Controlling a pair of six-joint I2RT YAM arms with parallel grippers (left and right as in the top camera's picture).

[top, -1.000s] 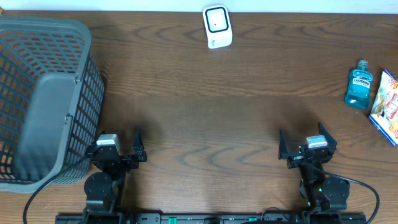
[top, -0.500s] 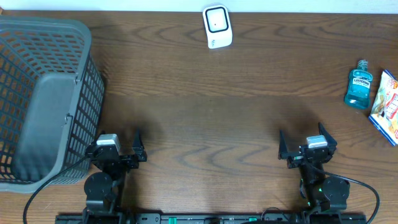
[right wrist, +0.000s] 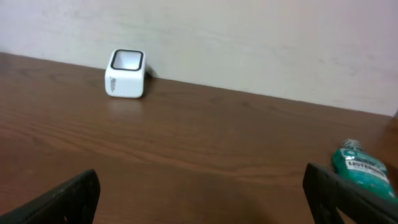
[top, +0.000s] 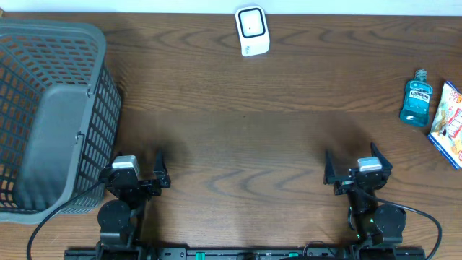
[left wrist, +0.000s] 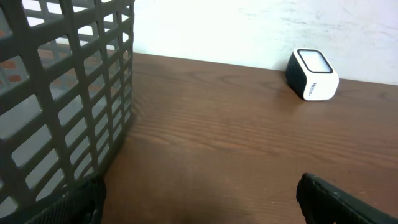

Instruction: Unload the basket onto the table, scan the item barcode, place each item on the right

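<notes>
Two grippers spread wide, bottle at the table's far right.
Both the left gripper point(top: 136, 165) and the right gripper point(top: 351, 160) are empty. The bottle point(top: 415, 99) is teal with a white label (cap toward the wall), just beside a packet point(top: 448, 123) and well apart from the white scanner point(top: 252, 31). The table point(top: 253, 130) is dark wood grain. All the views show the pale wall point(right wrist: 249, 43); only the overhead shows the packet. The left wrist view shows the basket point(left wrist: 62, 93) but not the bottle.
</notes>
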